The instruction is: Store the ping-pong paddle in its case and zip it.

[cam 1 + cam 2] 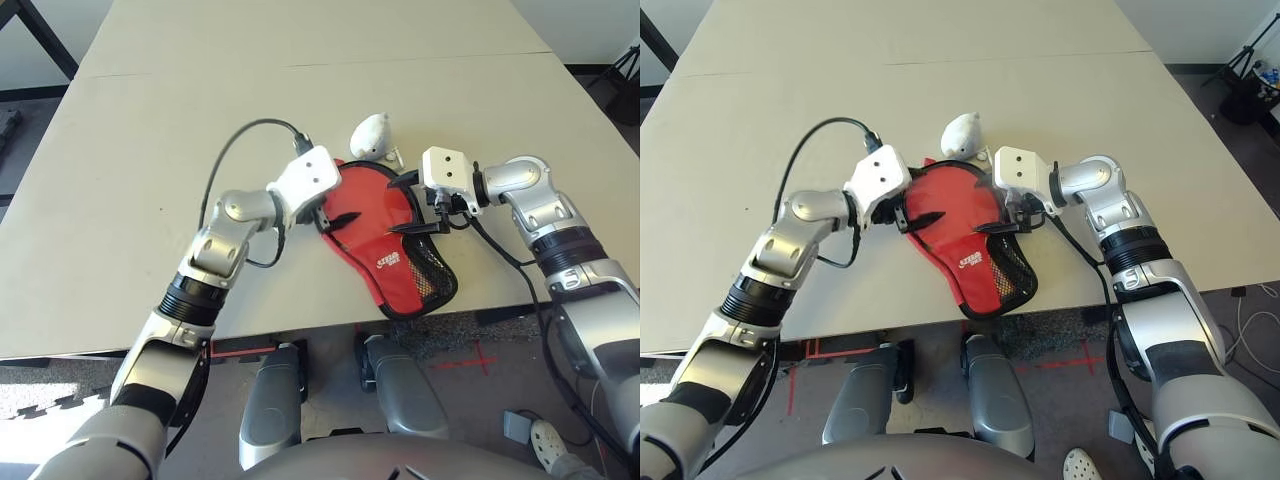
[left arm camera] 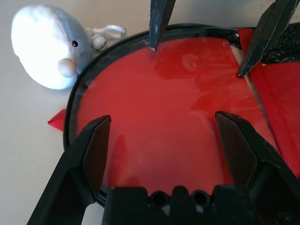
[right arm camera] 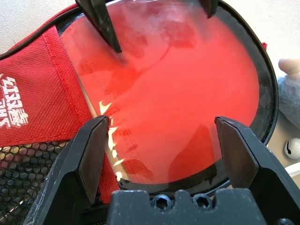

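On the worktop (image 1: 120, 180) lies one case (image 1: 395, 255), flap closed, with one ping-pong paddle (image 2: 164, 117) tucked inside — red face up. Left tool (image 1: 338, 217) and right tool (image 1: 410, 205) both hover over it, fingers spread wide, holding nothing, likely ready to work the zip. One grey charm (image 1: 372, 135) sits beside.

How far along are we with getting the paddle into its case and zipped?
Done: the ping-pong paddle lies inside the case, its red face showing through the clear window of the cover, which is already folded over. In hand: nothing; the left gripper and right gripper are both open at either side of the paddle's head. Left: run the zip, whose grey pull charm rests beside the case.
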Controlling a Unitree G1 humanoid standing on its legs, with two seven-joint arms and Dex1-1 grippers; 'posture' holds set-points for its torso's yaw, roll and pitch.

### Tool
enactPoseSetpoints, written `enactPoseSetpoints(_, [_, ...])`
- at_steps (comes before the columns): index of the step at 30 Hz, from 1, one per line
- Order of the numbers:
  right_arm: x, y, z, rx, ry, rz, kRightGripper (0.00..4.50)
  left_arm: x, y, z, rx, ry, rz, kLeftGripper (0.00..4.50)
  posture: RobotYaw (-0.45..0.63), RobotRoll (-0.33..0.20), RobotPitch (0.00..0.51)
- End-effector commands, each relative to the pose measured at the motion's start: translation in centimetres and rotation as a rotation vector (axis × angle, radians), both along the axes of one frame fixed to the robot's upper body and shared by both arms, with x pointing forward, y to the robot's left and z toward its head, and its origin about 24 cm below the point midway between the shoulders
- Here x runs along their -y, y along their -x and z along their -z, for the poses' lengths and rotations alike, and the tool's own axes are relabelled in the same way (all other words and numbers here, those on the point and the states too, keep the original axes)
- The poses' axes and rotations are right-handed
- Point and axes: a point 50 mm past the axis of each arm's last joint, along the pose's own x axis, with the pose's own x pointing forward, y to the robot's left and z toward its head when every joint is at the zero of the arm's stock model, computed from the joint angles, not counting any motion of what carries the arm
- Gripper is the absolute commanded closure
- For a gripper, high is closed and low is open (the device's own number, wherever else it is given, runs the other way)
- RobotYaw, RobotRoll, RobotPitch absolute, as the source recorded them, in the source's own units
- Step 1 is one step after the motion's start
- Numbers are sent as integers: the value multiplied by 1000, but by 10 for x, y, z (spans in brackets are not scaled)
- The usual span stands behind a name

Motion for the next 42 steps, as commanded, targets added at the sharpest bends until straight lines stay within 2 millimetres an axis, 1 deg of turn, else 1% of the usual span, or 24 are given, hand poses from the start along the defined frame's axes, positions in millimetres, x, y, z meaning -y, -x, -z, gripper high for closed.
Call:
enactPoseSetpoints(1, [10,12,48,-176,159,45,0,1,4,17,-47,-54,21,55,63,0,219])
enactPoseSetpoints(3, [12,11,46,-179,150,55,0,0,7,23,-76,-77,37,55,61,0,218])
enactPoseSetpoints(6, [13,8,39,-185,118,81,0,0,7,25,-92,-80,35,55,60,0,218])
enactPoseSetpoints(10, [13,-1,18,-194,22,114,0,0,7,27,-104,-86,31,55,61,0,218])
enactPoseSetpoints(14, [11,-18,-29,-193,-166,152,0,-1,8,31,-113,-97,31,55,61,0,216])
enactPoseSetpoints(19, [11,-35,-65,-170,-293,252,0,0,9,32,-120,-100,34,55,62,0,215])
enactPoseSetpoints(21, [11,-44,-74,-159,-333,337,0,1,10,33,-121,-102,36,55,62,0,215])
enactPoseSetpoints(25, [7,-56,-77,-159,-383,478,0,2,12,34,-124,-105,39,55,74,0,219])
enactPoseSetpoints(31, [-9,-68,-71,-156,-425,663,0,5,18,36,-132,-104,46,55,88,0,225])
enactPoseSetpoints(35, [-17,-72,-65,-175,-438,758,0,7,21,36,-137,-102,48,55,96,0,229])
enactPoseSetpoints(39, [-24,-73,-52,-193,-400,831,0,8,24,37,-143,-101,52,55,101,0,231])
enactPoseSetpoints(42, [-27,-72,-44,-208,-364,852,0,9,25,37,-145,-101,52,55,111,0,235])
